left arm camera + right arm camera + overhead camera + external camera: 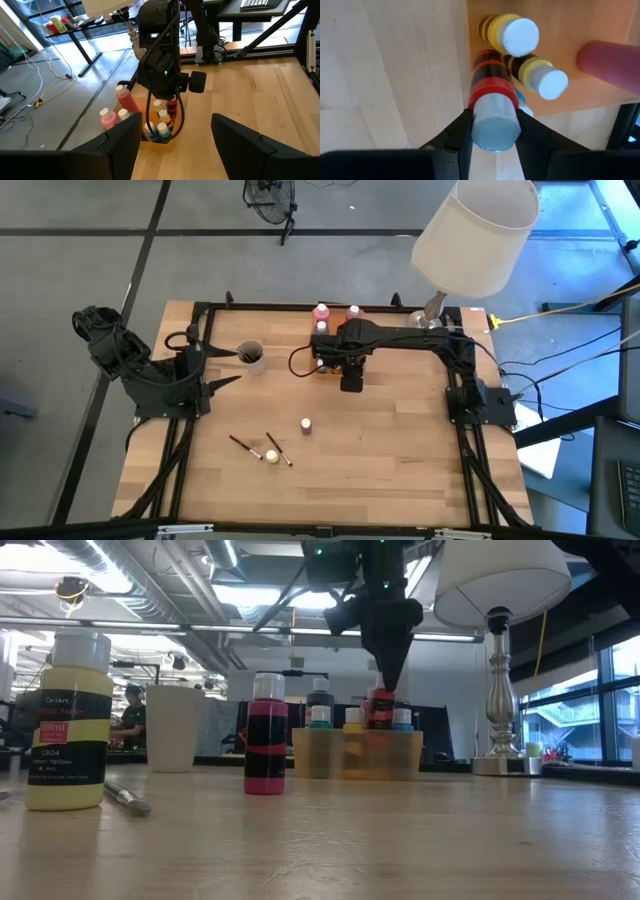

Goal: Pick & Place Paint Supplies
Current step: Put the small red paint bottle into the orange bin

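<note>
Step in hand: placing. The right gripper [492, 122] holds a small red-banded paint bottle with a pale cap [491, 107] by its cap end, over the near edge of the translucent amber plastic tray [355, 754].
Right gripper state: narrow, its fingers clamped on either side of the red-banded bottle's cap.
Tray location: upper centre of the high view, at the far edge of the light wooden surface [400, 450]; it already carries yellow-banded bottles with white caps [517, 34], with tall pink bottles [127, 100] in it too.
Left gripper: wide apart, holding nothing, waiting at the left of the high view [228, 383] near a white cup [251, 357].
Still loose: a pink bottle [306, 424], a yellow bottle [271, 455] and two thin dark brushes [279, 450], lower centre of the high view.
Next move, judged: lower the red-banded bottle upright into a free spot in the tray, clear of neighbouring caps, then release.
Risk, judged: knocking over neighbouring bottles.
</note>
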